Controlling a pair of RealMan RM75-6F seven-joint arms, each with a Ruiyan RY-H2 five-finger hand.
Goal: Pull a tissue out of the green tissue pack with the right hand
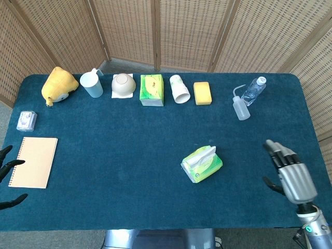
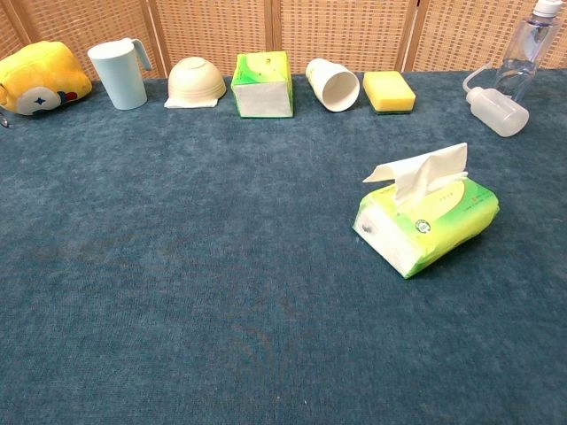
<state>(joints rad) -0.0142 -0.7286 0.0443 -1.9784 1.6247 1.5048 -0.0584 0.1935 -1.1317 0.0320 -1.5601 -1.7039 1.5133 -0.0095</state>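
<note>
The right hand point(image 1: 288, 171) hangs over the right side of the blue table point(image 1: 129, 140), fingers apart and stretched forward, holding nothing; it is well apart from the green tissue pack point(image 1: 202, 164), which lies to its left near the middle of the table. The pack lies flat and slightly askew, with a white tissue point(image 2: 422, 170) standing up out of its top slot; nothing touches it. At the far left edge only the dark fingertips of the left hand point(image 1: 9, 176) show, spread and empty, just beside a spiral notebook point(image 1: 33, 162); a small clear packet point(image 1: 26, 121) lies beyond the notebook. Along the far edge stands a row: a yellow plush toy point(image 1: 58, 85), a pale blue jug point(image 1: 92, 84), an upturned bowl point(image 1: 123, 85) on a white napkin, a green tissue box point(image 1: 151, 90), a white cup point(image 1: 180, 89) lying on its side, and a yellow sponge point(image 1: 202, 93); further right are a squeeze bottle point(image 1: 240, 107) and a clear water bottle point(image 1: 253, 91), close together.
</note>
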